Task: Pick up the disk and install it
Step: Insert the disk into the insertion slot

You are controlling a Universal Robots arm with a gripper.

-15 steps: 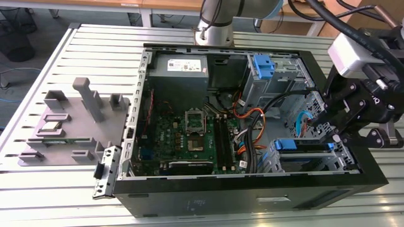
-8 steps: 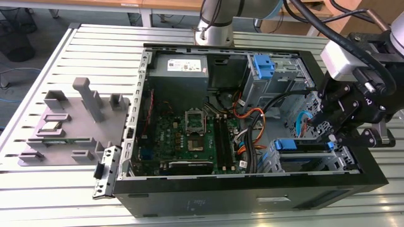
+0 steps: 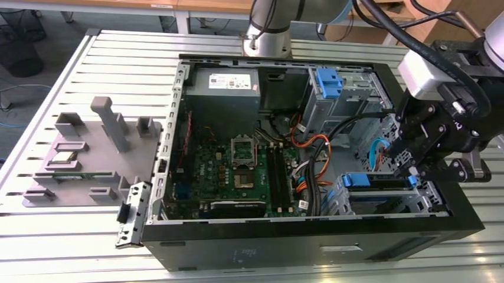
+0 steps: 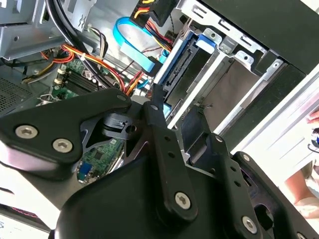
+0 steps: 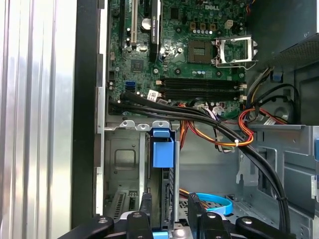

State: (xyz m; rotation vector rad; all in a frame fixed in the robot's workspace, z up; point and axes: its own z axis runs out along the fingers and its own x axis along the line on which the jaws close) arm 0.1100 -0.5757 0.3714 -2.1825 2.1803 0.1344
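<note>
A big silver table (image 3: 55, 247) with long grooves lies under everything in the exterior view. In the middle of it lies a black computer case (image 3: 315, 250) with its side off. The robot arm (image 3: 272, 26) stands on the table at 12 o'clock from the case. At 9 o'clock from the case sits a grey plate (image 3: 141, 156) with blocks and posts sticking up.

Inside the case, a grey power box (image 3: 224, 88) is at 11 o'clock. The green board (image 3: 228, 171) lies next to it, at about 7 o'clock.

The black gripper (image 3: 414, 171) hangs over the case's edge at 3 o'clock, right above a metal slot for drives. The disk (image 3: 376, 180) is in that slot, at 4 o'clock inside the case. It stands on its thin edge with a blue rail end showing.

In the first wrist view the gripper's fingers (image 5: 145, 204) are spread apart, one on each side of the disk. They are not squeezing it.

Black cables (image 5: 199, 117) and orange wires (image 5: 219, 142) run between the board and the slot. In the second wrist view a flat blue cable (image 4: 130, 42) curls near the disk. A small blue bracket (image 3: 327, 82) sits in another slot at 1 o'clock.
</note>
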